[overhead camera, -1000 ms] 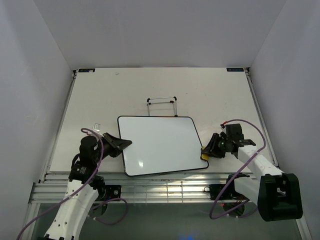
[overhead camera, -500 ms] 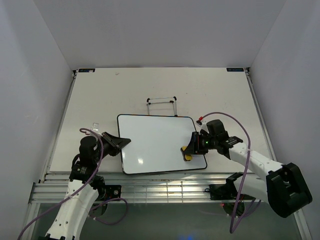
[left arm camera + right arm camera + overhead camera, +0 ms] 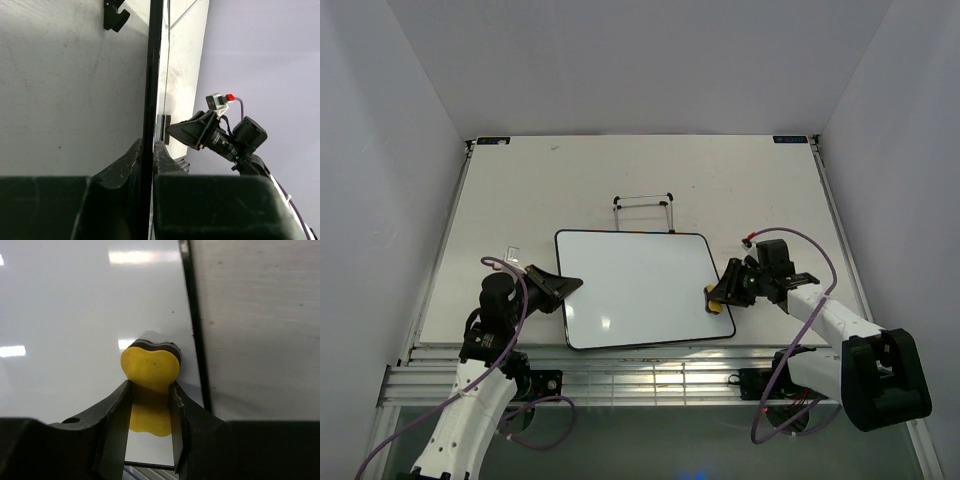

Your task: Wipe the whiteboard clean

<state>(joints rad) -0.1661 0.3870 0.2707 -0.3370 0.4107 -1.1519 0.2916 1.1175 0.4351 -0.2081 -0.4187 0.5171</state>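
My right tool has drawn the yellow eraser back out to the whiteboard's right edge. Half a second ago it sat further in on the board

A large rectangular whiteboard is shown with a smooth, glossy white face in which lamp glare is mirrored, edged by a thin black frame. A yellow peanut-shaped eraser is seen with a smooth matt back and a dark, felt-like layer beneath. The right gripper is fitted with fingers of matt black plastic. The off-white table is seen as matt and faintly scuffed. A thin wire stand looks metallic.
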